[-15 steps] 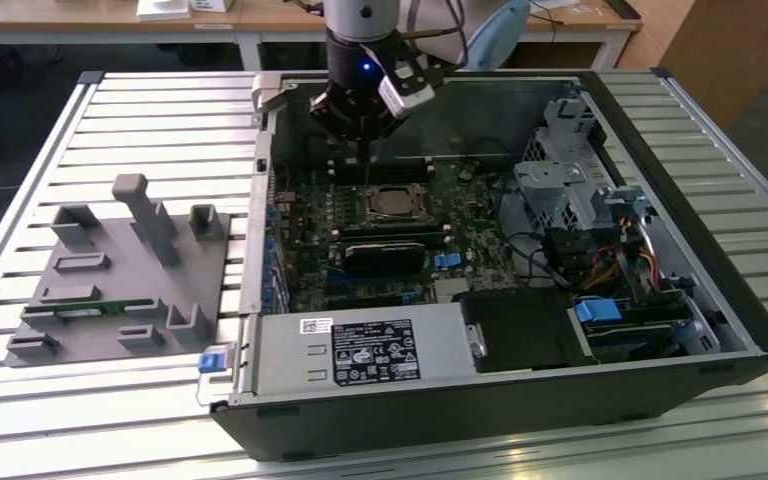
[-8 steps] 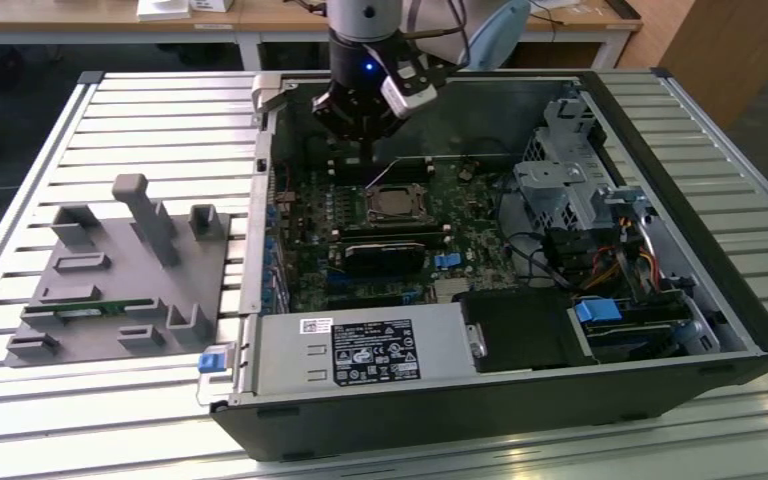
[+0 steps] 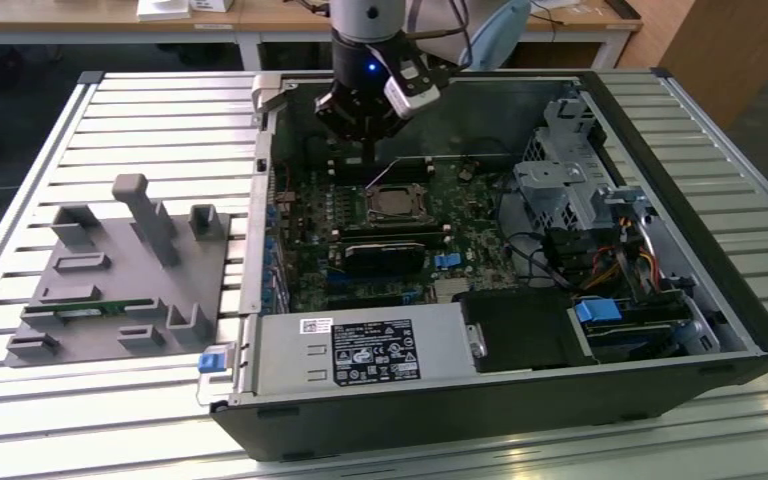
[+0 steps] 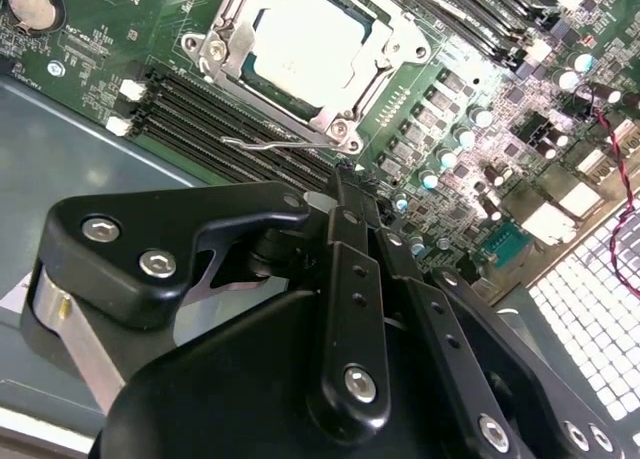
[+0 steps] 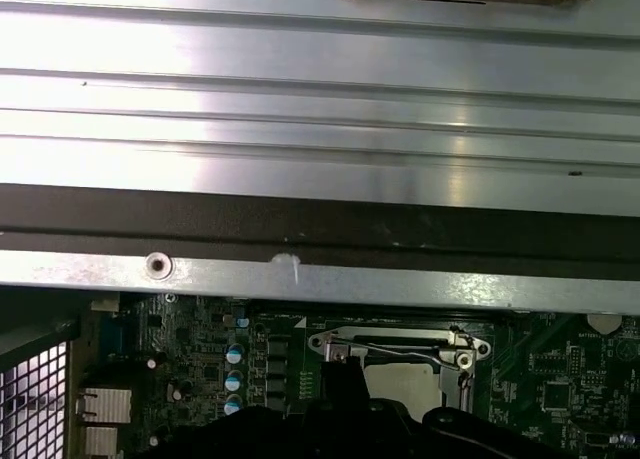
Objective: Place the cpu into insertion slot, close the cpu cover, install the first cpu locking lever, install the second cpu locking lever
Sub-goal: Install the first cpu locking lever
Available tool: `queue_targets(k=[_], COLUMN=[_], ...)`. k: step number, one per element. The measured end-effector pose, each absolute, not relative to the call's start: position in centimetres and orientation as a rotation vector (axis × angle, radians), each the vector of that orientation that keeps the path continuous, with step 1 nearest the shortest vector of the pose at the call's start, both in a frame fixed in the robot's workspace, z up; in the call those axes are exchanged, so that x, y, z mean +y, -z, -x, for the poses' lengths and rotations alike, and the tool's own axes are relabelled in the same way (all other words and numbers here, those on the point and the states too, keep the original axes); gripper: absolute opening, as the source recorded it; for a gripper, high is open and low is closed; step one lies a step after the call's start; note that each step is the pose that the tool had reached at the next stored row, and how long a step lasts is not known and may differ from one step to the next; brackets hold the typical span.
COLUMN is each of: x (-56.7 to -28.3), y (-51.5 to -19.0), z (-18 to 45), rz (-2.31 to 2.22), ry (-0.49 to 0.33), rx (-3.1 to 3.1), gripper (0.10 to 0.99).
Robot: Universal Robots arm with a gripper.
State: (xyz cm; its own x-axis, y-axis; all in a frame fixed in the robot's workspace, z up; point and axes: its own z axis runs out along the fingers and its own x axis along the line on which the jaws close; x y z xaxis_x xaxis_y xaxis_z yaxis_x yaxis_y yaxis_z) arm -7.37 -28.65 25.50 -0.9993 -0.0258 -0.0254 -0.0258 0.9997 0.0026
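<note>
The cpu (image 4: 310, 44), a dull silver square, lies in the insertion slot (image 3: 375, 200) on the green motherboard. The cpu cover (image 4: 400, 57), a silvery frame, lies flat around it. A thin wire locking lever (image 4: 270, 139) runs along the socket's side next to the memory slots; I cannot tell whether it is hooked. My gripper (image 4: 345, 184) hovers beside that side of the socket, just above the board, its black fingers closed together with nothing between them. In the exterior view the gripper (image 3: 360, 160) hangs over the far edge of the socket. In the first wrist view the cpu (image 5: 400, 379) sits beyond the fingertip (image 5: 340, 374).
The open computer case (image 3: 744, 330) stands on a slatted metal table. A power supply (image 3: 357, 352) sits at the near side, a drive cage (image 3: 558, 180) and cables at the exterior view's right. A grey parts fixture (image 3: 117, 270) stands at the exterior view's left.
</note>
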Motion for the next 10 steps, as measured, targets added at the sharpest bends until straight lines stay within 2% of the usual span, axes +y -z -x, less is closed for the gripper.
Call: queue_targets(k=[3,7,10], x=[-28.67,-28.75,-28.75], y=[-25.43,-25.34,-25.19], z=[7.34,7.34,7.35], rz=[0.04,0.039,0.039], ry=[-0.019,-0.095,-0.1], rx=[3.116,3.114,3.113], gripper=[0.106,0.106,0.106])
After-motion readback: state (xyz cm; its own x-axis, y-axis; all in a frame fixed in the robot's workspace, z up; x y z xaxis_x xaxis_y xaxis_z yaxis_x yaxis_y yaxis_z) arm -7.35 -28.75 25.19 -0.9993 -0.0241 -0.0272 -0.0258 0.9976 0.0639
